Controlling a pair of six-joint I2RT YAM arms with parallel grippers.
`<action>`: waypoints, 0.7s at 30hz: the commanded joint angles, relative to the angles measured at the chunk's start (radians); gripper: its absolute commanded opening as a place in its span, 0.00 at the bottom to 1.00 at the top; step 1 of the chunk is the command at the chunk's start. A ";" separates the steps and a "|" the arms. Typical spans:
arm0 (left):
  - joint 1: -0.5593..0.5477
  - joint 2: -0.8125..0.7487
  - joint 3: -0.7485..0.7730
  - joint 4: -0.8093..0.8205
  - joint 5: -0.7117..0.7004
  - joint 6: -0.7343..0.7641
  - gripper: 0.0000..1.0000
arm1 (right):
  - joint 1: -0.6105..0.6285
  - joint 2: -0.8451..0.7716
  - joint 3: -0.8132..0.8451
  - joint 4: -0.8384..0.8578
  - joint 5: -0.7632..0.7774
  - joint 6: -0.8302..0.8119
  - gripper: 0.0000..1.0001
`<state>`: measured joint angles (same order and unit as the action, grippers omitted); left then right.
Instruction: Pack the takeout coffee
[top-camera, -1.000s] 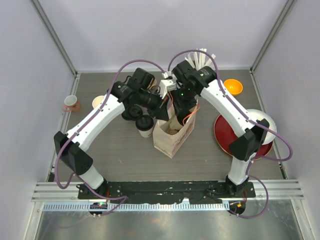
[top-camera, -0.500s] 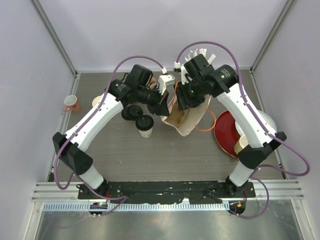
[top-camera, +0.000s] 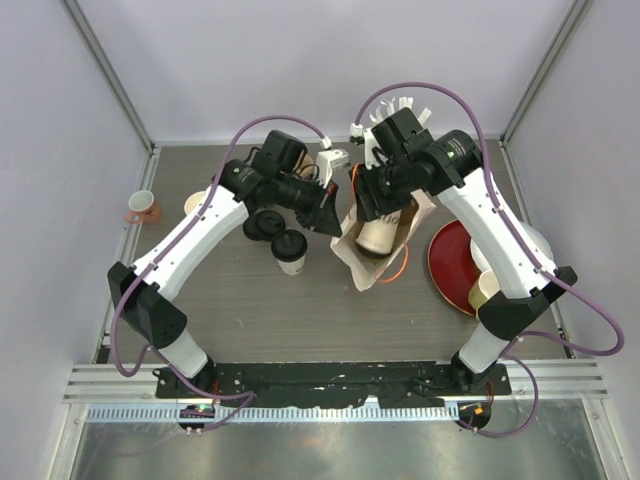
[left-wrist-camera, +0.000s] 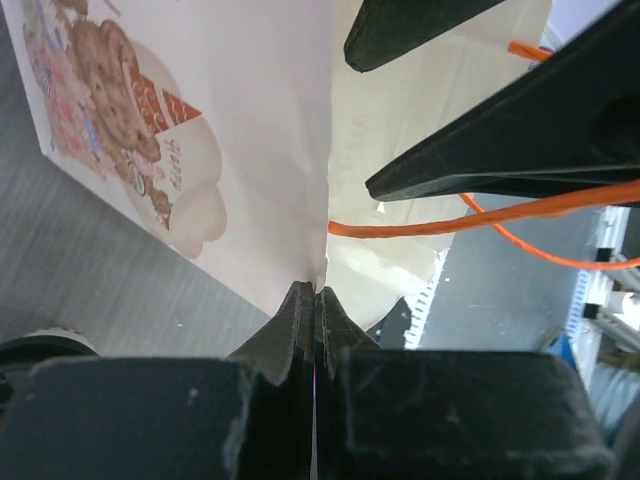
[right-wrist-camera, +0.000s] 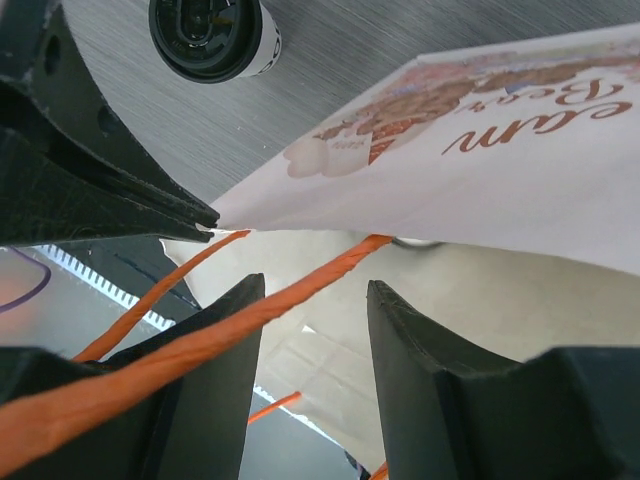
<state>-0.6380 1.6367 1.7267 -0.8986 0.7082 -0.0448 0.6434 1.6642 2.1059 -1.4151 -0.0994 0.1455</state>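
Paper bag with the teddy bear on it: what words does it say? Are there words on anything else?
"Be…": brown curly letters on the paper bag, cut off at the picture's edge in the right wrist view.
"…am": curly letters beside it, also cut off, so only a best guess.
Small print beside the bear drawing: too blurred to read.
Lidded cup: no words I can read.

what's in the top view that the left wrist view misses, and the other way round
Only the top external view: the lidded takeout coffee standing whole on the table outside the paper bag, plus red plate, yellow cup and pink mug. Only the left wrist: the bag's bear print and a close-up of the left hand pinched shut on its edge. Both: the bag, its orange handle, the right hand.
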 joint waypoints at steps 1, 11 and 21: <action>0.008 -0.014 -0.035 0.001 0.040 -0.113 0.00 | 0.001 -0.041 0.048 0.047 -0.034 0.008 0.51; 0.008 -0.078 -0.078 -0.005 0.076 -0.193 0.00 | -0.001 -0.058 0.008 0.074 -0.126 0.003 0.51; 0.051 -0.110 -0.128 0.035 0.120 -0.268 0.00 | 0.032 -0.201 -0.283 0.343 0.001 0.040 0.64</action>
<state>-0.6098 1.5742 1.6287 -0.8890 0.7971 -0.2619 0.6666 1.5185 1.8637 -1.2289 -0.1825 0.1352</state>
